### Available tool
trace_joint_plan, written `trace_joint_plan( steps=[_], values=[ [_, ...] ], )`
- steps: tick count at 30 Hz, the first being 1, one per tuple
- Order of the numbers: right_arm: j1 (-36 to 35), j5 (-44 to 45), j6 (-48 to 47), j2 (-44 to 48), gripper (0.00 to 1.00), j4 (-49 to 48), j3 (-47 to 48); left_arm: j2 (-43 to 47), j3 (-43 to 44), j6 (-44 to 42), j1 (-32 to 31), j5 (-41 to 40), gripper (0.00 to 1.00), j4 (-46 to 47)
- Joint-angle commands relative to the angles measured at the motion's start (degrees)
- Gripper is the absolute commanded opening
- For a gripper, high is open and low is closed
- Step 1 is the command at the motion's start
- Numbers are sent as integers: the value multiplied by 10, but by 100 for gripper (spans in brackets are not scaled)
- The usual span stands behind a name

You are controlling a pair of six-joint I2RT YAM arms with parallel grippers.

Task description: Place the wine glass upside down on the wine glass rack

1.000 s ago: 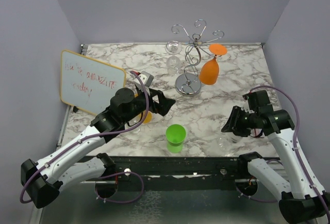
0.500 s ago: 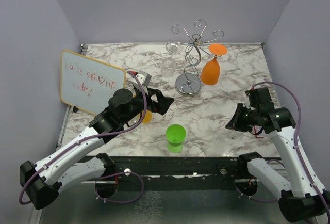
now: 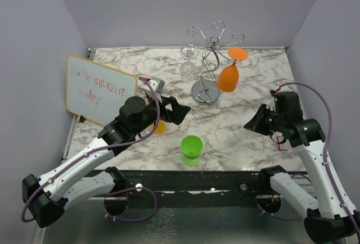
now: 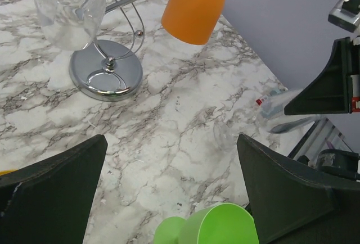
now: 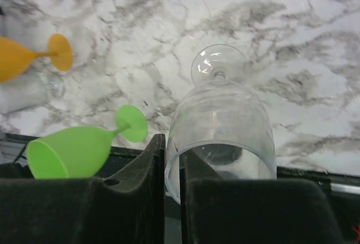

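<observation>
Right wrist view: we see the right hand pinched on the rim of the clear wine glass. Its two fingers are nearly together, with the thin wall of the bowl caught between them. The bowl runs forward from the fingertips, and the stem and round foot point away from the hand, over the marble tabletop. We cannot tell from here whether the foot is clear of the surface.

Off to the hand's left stands a green glass, and farther left a yellow-orange glass shows at the edge of the view.

In the overhead view the wine glass rack stands well ahead of the right hand and to its left, apart from it. An orange glass already hangs upside down from one curled arm, and a second clear glass hangs on the far side.

The left hand sits with its fingers spread wide, empty, facing the rack's mirrored base.

We judge the grasp done and the rest undone. The glass has yet to be carried to the rack, turned foot-up, slid by its stem into a free arm and let go.
</observation>
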State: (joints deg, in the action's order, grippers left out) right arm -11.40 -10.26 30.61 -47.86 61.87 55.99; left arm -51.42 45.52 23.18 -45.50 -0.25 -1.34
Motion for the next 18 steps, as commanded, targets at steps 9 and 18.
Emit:
trace_joint_plan(
  steps=[9, 18],
  values=[
    [1, -104, 83, 106, 1, -365, -74, -26, 27, 199, 0, 10, 99, 1],
    [1, -106, 147, 166, 1, -545, -143, -48, -18, 410, -1, 22, 99, 142]
  ],
)
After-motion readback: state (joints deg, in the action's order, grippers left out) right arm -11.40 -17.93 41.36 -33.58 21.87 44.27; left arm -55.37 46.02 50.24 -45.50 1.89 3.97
